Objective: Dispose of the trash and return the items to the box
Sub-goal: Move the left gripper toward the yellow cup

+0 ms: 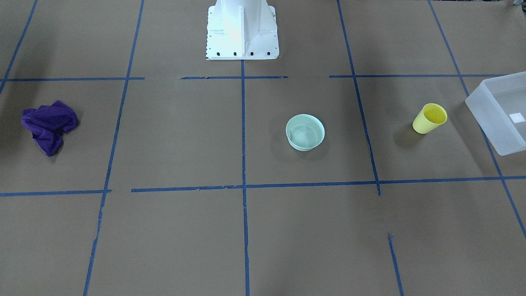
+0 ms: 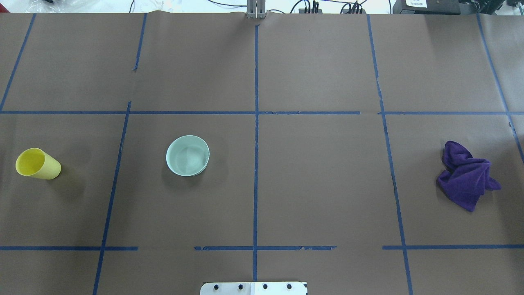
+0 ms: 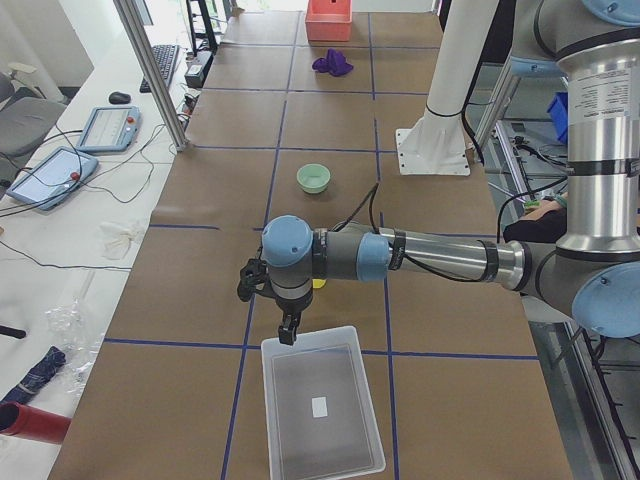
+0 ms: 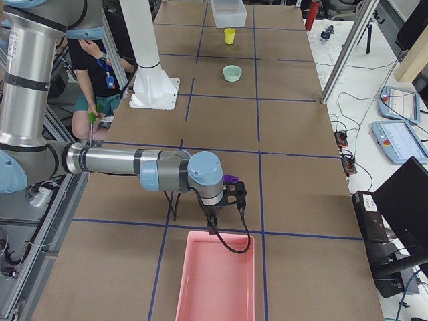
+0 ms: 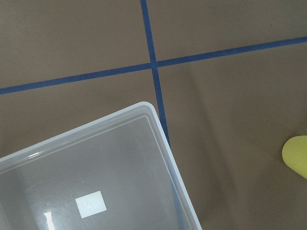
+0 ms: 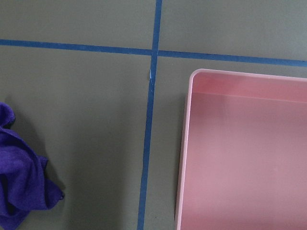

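Our left gripper [image 3: 288,328] hangs over the far edge of the frosted box [image 3: 300,400]. The side view does not let us tell whether its fingers are spread or pressed together. The yellow cup [image 1: 429,118] stands upright just beyond that gripper, outside the box, and the mint bowl [image 1: 305,132] sits farther off. Our right gripper [image 4: 214,227] hovers at the rim of a pink bin [image 4: 214,287], with the purple cloth [image 4: 231,179] just beside it. Its opening we cannot tell either.

Silver arms [image 3: 440,258] w/ blue joints [image 3: 287,243]; white base [image 1: 242,31]
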Controlling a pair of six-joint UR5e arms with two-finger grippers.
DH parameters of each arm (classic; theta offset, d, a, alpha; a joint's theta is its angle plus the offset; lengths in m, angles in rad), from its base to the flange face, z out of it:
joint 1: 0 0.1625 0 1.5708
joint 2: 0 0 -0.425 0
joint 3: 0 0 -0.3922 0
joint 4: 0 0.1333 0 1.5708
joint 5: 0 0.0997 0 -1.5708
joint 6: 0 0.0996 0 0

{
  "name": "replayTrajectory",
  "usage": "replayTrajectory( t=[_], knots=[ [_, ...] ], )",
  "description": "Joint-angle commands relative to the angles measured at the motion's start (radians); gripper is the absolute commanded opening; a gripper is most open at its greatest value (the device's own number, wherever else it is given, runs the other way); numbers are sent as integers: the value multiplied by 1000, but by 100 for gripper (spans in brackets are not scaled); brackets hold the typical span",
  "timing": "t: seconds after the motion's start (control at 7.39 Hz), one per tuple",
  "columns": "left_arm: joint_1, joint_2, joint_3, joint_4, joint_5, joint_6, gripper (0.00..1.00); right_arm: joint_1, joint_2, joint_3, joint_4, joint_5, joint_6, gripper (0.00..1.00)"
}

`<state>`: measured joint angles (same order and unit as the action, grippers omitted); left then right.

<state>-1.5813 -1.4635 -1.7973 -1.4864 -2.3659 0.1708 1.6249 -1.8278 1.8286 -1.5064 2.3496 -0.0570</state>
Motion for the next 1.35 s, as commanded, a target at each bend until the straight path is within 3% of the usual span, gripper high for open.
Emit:
replayTrajectory(
  t=[0.0,0.41,0.68,0.95,1.22],
  knots=[
    [-2,-3,-14,-17,10,7,100,-2,-1,0,0,3,0,100],
    [6,-29,-14,-59,5,6,100,-35,2,5,0,5,-1,100],
    [44,-40,-2,-258,4,7,100,-48,8,15,5,8,12,100],
    [49,-61,67,-603,5,-7,100,-46,117,27,8,-1,23,100],
    [52,-63,88,-792,-4,-155,100,-48,130,24,70,17,51,100]
  ],
)
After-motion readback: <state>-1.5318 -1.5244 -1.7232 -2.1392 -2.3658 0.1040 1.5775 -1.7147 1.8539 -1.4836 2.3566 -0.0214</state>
